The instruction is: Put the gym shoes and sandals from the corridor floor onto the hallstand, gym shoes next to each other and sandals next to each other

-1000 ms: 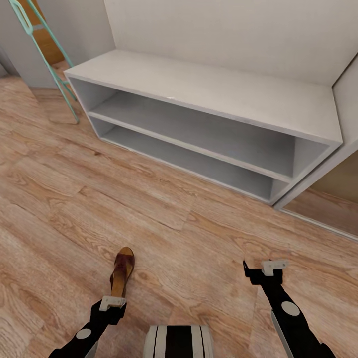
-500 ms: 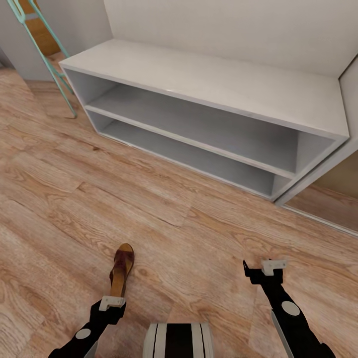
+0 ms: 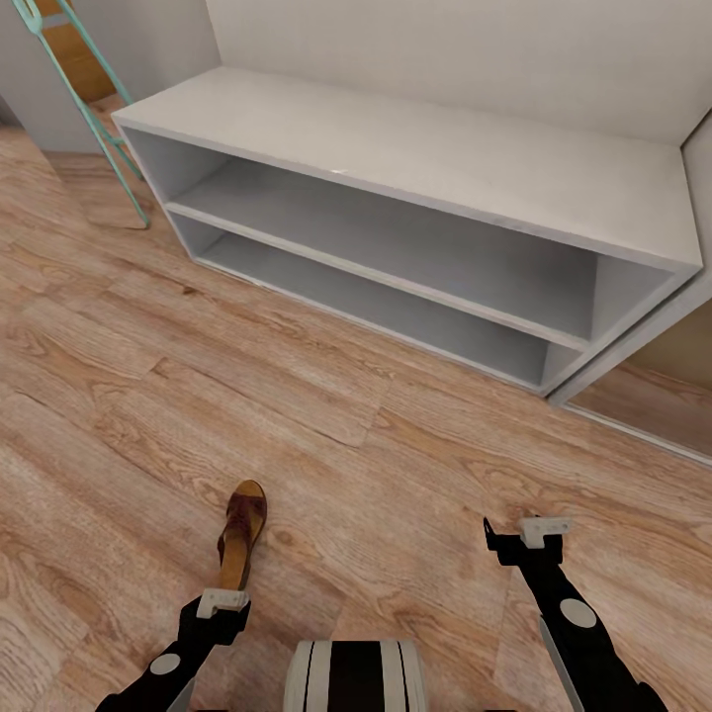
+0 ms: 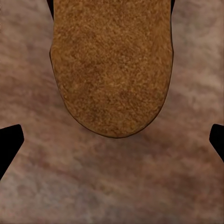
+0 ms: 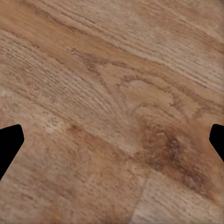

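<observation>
One dark-brown sandal (image 3: 242, 534) with a tan footbed lies on the corridor floor (image 3: 396, 465), toe pointing toward the hallstand (image 3: 415, 158). My left gripper (image 3: 222, 603) hangs open just above its heel end. In the left wrist view the rounded heel of the sandal (image 4: 112, 70) lies just ahead of the open left gripper (image 4: 112, 144). My right gripper (image 3: 529, 539) is open over bare planks, and the right wrist view shows the right gripper (image 5: 112, 144) open above wood grain. Both hallstand shelf rows are bare. The gym shoes are out of view.
A teal ladder-like frame (image 3: 119, 148) leans at the hallstand's left end. A pale wall panel (image 3: 643, 336) meets the hallstand's right end. My own trunk (image 3: 356, 677) shows at the bottom edge. Wide floor lies between me and the hallstand.
The whole view has shifted a little, so the hallstand now looks slightly larger and closer. Both arms keep their places, while the sandal now lies slightly farther up the view, away from them.
</observation>
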Motion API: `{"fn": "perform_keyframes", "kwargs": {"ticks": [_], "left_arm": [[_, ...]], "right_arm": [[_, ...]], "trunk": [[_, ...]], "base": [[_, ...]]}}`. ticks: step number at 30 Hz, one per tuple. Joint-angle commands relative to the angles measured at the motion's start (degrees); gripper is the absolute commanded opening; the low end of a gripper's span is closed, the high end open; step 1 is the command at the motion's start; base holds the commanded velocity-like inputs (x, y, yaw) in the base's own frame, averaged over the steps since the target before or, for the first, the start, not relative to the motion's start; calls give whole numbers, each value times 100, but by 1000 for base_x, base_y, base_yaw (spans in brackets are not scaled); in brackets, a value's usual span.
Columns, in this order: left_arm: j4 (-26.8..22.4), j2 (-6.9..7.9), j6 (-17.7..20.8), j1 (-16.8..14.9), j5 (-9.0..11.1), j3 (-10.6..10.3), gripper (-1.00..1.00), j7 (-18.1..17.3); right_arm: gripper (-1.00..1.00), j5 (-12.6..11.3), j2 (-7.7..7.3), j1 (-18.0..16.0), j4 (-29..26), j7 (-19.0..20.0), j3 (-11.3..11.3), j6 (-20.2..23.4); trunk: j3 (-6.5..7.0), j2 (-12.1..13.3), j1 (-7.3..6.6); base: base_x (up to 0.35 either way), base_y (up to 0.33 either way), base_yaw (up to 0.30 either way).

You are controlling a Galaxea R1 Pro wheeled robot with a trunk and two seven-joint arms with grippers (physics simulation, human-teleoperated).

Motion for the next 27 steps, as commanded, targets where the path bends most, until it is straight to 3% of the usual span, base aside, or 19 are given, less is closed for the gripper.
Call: {"fn": "perform_keyframes", "kwargs": {"ticks": [1, 10, 17, 27], "left_arm": [[4, 3, -21, -1, -17, -20, 100, 5], [2, 3, -24, 4, -13, -8, 100, 5], [-3, 6, -24, 4, -13, -5, 100, 6], [2, 0, -24, 18, -17, -6, 100, 6]], "right_arm": [[100, 60, 0, -2, -10, 2, -2, 36], [100, 65, 0, -4, 1, 2, -2, 36], [100, 68, 0, -2, -1, 1, -2, 36], [100, 68, 0, -3, -1, -1, -2, 36]], "trunk": [[-3, -1, -1], [-3, -1, -1], [-158, -11, 17], [-158, -11, 17]], "base": [[0, 0, 0], [0, 0, 0], [0, 0, 0], [0, 0, 0]]}}
